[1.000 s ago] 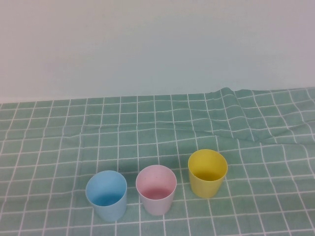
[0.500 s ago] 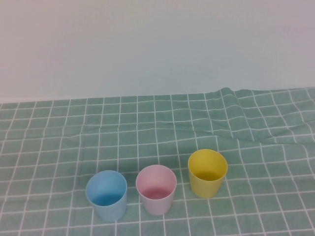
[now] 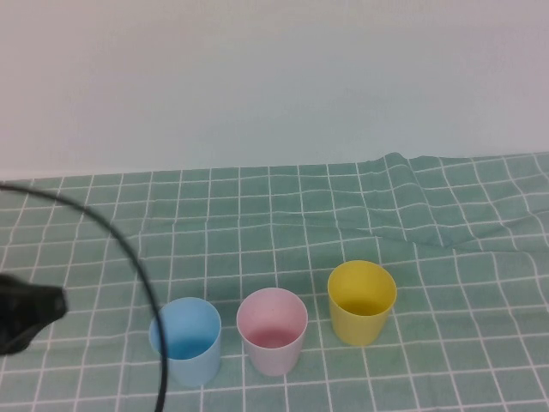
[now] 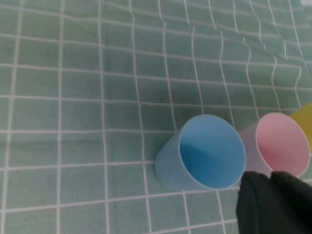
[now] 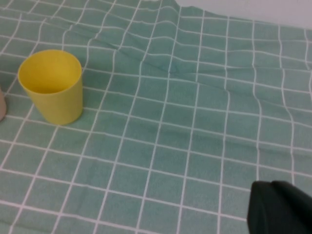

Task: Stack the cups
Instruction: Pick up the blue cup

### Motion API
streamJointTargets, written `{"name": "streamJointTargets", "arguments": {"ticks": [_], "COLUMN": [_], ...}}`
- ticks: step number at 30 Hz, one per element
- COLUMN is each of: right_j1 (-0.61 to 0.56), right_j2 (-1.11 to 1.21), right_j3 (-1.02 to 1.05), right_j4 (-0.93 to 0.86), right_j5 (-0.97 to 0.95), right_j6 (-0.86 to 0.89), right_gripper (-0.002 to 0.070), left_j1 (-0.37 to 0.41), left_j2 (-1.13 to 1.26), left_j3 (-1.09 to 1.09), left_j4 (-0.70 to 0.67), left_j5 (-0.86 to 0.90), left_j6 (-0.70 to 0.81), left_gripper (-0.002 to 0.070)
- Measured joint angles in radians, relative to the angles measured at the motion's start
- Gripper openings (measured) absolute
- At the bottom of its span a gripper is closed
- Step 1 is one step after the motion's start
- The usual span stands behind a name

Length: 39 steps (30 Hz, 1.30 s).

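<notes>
Since the earlier picture the left arm had come into the high view at the table's left edge, its cable arcing across in front of the blue cup (image 3: pixel 186 340); nothing else on the green checked cloth (image 3: pixel 257 223) had shifted. The left gripper (image 4: pixel 273 200) hung above the near edge, well to the left of the blue cup on the side away from the pink cup (image 3: pixel 272 330). How far its fingers stood apart could not be told, and it held nothing.

All three cups stood upright, mouths up, in a row along the near edge: blue nearest the left edge, pink close beside it, yellow cup (image 3: pixel 361 301) a little apart toward the right edge. None was nested in another, so stacking had not begun.

The right gripper (image 5: pixel 280 212) was closed and empty, over bare cloth well apart from the yellow cup.

Judging by this, the left arm was far nearer to the blue cup, which lay below it and off to the right with its axis vertical; a grasp on its rim or wall from above looked like the likely next move.
</notes>
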Motion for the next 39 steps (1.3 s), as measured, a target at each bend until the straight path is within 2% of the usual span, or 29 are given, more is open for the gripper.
{"name": "streamJointTargets", "arguments": {"ticks": [5, 7, 10, 14, 21, 31, 33, 35, 39], "right_j1": [0.000, 0.000, 0.000, 0.000, 0.000, 0.000, 0.000, 0.000, 0.000], "right_j2": [0.015, 0.020, 0.029, 0.035, 0.035, 0.037, 0.037, 0.037, 0.037], "right_j3": [-0.002, -0.002, -0.002, -0.002, -0.002, -0.002, -0.002, -0.002, -0.002], "right_j4": [0.003, 0.006, 0.008, 0.012, 0.021, 0.038, 0.040, 0.040, 0.040], "right_j5": [0.025, 0.033, 0.043, 0.049, 0.052, 0.055, 0.055, 0.055, 0.055], "right_j6": [0.004, 0.004, 0.006, 0.006, 0.008, 0.008, 0.008, 0.008, 0.004], "right_gripper": [-0.0001, -0.0001, -0.0001, -0.0001, -0.0001, -0.0001, -0.0001, -0.0001, -0.0001], "left_j1": [0.000, 0.000, -0.017, -0.092, -0.234, -0.256, -0.256, -0.256, -0.256], "left_j2": [0.273, 0.375, 0.492, 0.596, 0.706, 0.779, 0.802, 0.820, 0.836], "left_j3": [-0.120, -0.170, -0.229, -0.274, -0.286, -0.286, -0.286, -0.286, -0.286], "left_j4": [-0.084, -0.114, -0.140, -0.108, 0.125, 0.187, 0.188, 0.191, 0.191], "left_j5": [0.058, 0.084, 0.113, 0.109, 0.034, 0.010, 0.010, 0.010, 0.003], "left_j6": [0.088, 0.128, 0.159, 0.160, -0.013, -0.053, -0.053, -0.055, -0.068], "left_gripper": [0.0340, 0.0375, 0.0372, 0.0347, 0.0346, 0.0345, 0.0330, 0.0264, 0.0027]}}
